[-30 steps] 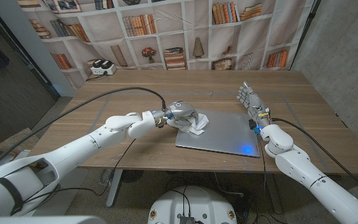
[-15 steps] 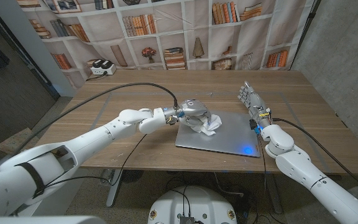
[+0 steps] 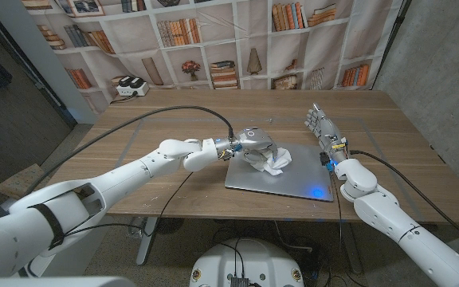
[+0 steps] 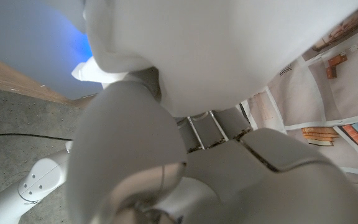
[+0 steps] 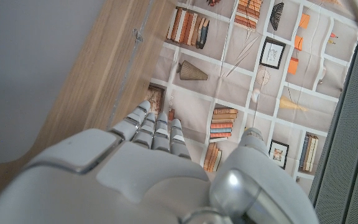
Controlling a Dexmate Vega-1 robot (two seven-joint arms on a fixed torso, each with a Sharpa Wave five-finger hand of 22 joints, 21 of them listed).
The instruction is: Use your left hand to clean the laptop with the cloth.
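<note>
Presently left hand [image 3: 255,143] presses crumpled white cloth [image 3: 275,163] onto closed flat silver laptop [image 3: 293,177]; right hand [image 3: 322,126] stands empty, fingers extended.

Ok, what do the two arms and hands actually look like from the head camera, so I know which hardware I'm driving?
Both arms are glossy white rounded shells. The left hand and right hand are grey metallic. A black cable runs along the left arm, which carries a black band near the shoulder; another black cable trails from the right wrist, which has small coloured fittings.

Staged lab or test room: printed bookshelf backdrop [image 3: 213,40] hangs creased behind a wooden desk [image 3: 150,171], bare concrete wall [image 3: 445,72] alongside.
</note>
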